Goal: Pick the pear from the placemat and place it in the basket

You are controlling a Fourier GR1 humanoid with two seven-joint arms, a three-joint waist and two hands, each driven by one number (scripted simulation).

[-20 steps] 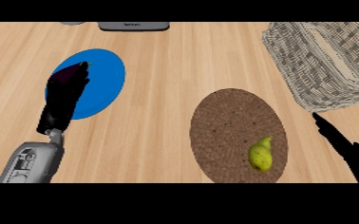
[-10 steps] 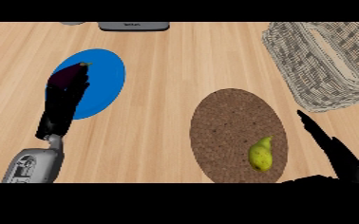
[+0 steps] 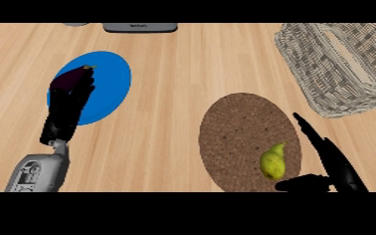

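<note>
A yellow-green pear (image 3: 273, 161) lies on the lower right part of a round brown placemat (image 3: 238, 129). My right hand (image 3: 332, 162) stands open just right of the pear, fingers stretched up along the mat's right edge and thumb (image 3: 301, 183) pointing left below the fruit. It does not hold the pear. The grey wicker basket (image 3: 330, 64) sits at the upper right, beyond the mat. My left hand (image 3: 67, 104) is closed around an eggplant on a blue plate (image 3: 106, 84) at the left.
A dark purple eggplant (image 3: 70, 78) lies on the blue plate, gripped by my left hand. A grey appliance (image 3: 140, 27) sits at the counter's far edge. Bare wood lies between plate and placemat.
My right hand has come further in from the lower right edge, moving left toward the pear, with its thumb now below the fruit. The left hand and pear have not moved.
</note>
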